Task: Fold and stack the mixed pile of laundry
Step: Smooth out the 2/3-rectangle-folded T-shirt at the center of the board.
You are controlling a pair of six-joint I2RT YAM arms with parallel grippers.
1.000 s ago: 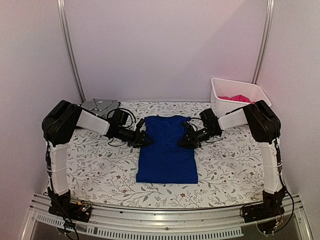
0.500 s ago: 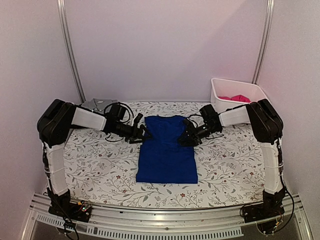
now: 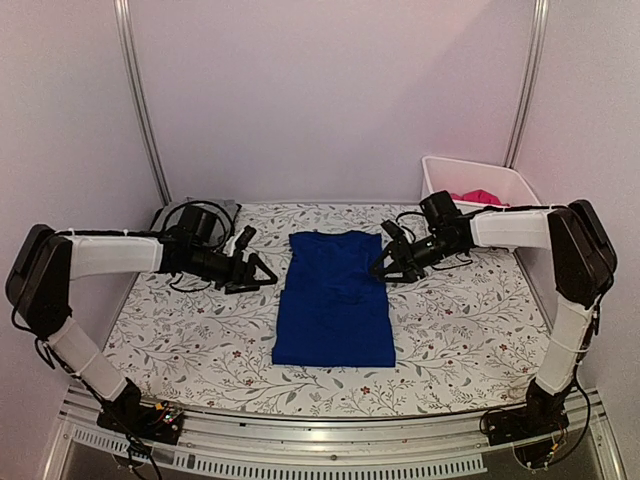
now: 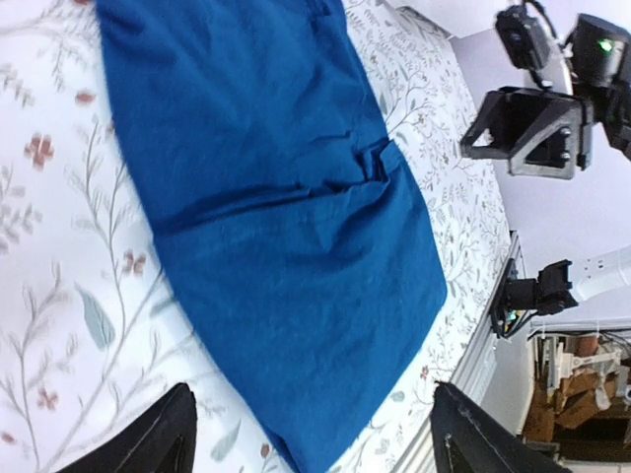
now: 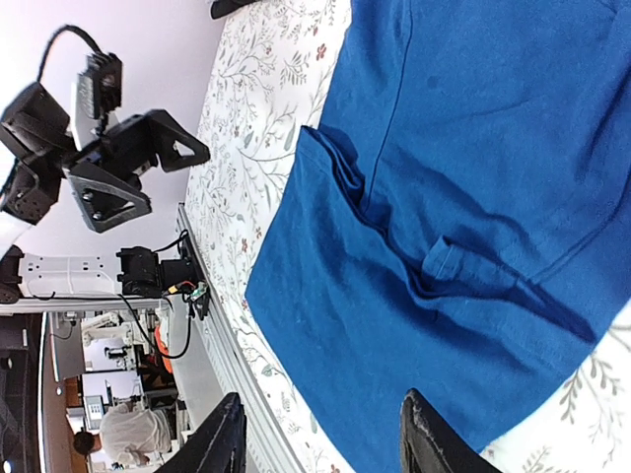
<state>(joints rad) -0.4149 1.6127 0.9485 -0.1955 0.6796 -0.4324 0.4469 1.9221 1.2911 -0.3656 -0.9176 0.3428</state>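
Note:
A royal-blue garment (image 3: pixel 333 300) lies flat in the middle of the floral table covering, folded into a long narrow rectangle. My left gripper (image 3: pixel 265 280) hovers just left of it, open and empty. My right gripper (image 3: pixel 381 270) hovers at its upper right edge, also open and empty. The left wrist view looks down on the blue cloth (image 4: pixel 276 197) between my left gripper's (image 4: pixel 315 443) spread fingers. The right wrist view shows the same cloth (image 5: pixel 473 246) beyond my right gripper (image 5: pixel 320 434). A magenta-pink garment (image 3: pixel 475 197) lies in the bin. A grey shirt (image 3: pixel 168 215) peeks out behind the left arm.
The white plastic bin (image 3: pixel 510 180) stands at the back right corner. The floral table covering (image 3: pixel 200 330) spreads to either side of the blue garment. A metal rail (image 3: pixel 320 435) runs along the near edge. Walls close in on three sides.
Both grippers have opened wider and drawn outward and back from the blue garment's side edges. The arms are now raised above the table. The garment has stayed put.

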